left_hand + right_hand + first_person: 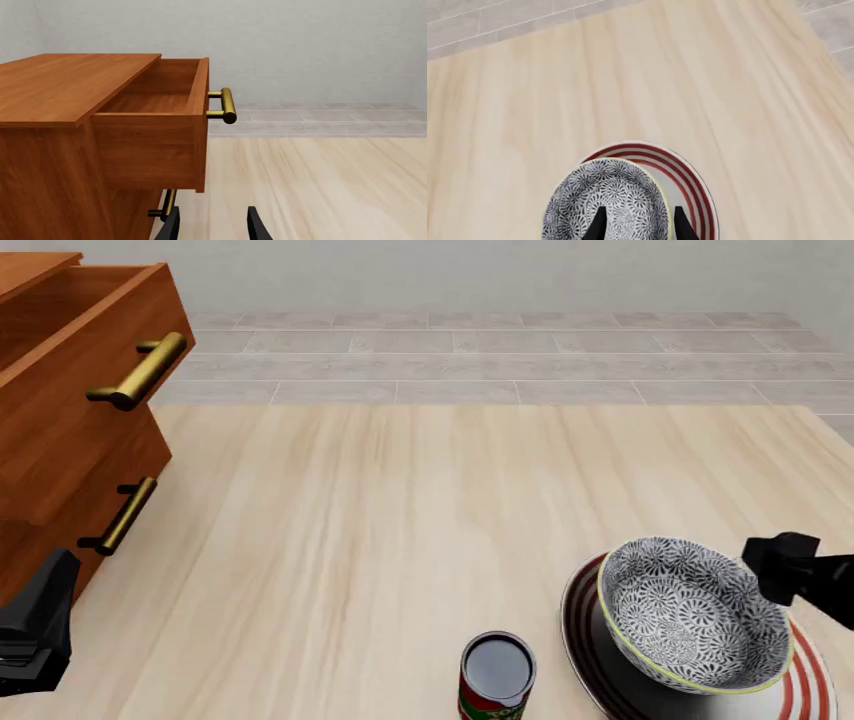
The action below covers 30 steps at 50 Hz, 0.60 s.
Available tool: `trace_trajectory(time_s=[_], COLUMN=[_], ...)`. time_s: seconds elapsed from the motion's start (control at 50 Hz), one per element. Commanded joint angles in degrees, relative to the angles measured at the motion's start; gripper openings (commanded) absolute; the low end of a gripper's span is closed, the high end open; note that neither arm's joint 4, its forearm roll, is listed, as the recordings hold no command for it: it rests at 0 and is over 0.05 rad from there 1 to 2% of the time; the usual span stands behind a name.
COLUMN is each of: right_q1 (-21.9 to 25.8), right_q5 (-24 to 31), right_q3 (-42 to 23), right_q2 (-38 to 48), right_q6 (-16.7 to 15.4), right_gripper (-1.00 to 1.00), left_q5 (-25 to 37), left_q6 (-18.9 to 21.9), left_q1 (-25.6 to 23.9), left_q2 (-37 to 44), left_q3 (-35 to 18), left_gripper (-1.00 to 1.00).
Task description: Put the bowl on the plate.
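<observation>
One bowl [694, 625] is seated on the one plate [807, 680], near the table's [400, 540] right edge. One can [497, 675] is just left. Both pincers, left [212, 225] and right [637, 222], are held apart, empty.

no readable text, labels or numbers, can [497, 677] wrapper illegible

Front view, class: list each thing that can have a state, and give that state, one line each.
Bowl: upright, over the plate, tilted.
Plate: flat on the table, under the bowl.
Can: upright, beside the plate.
Top drawer: pulled open.
Lower drawer: shut.
Left hand: open, holding nothing.
Right hand: open, over the bowl.
</observation>
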Motion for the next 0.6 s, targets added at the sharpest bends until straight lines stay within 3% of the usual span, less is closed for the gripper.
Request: trace_trajectory(time_s=[0.02,0.2,0.6], right_q1=[-0.3,-1.81,0.6], right_q5=[5.5,9.0,12.41], right_q3=[-5.49,-12.04,-22.11], right_q2=[-2.97,-3.45,-2.72], right_q6=[-1.85,-4.49,-4.54], right_gripper=[1.0,1.0,1.0], left_q5=[0.0,0.0,0.0], left_q6=[0.0,0.0,0.0], left_q1=[0.0,0.0,0.0], left_q2=[0.0,0.0,0.0], left_q3=[0.0,0.0,0.0], left_gripper=[1.0,1.0,1.0])
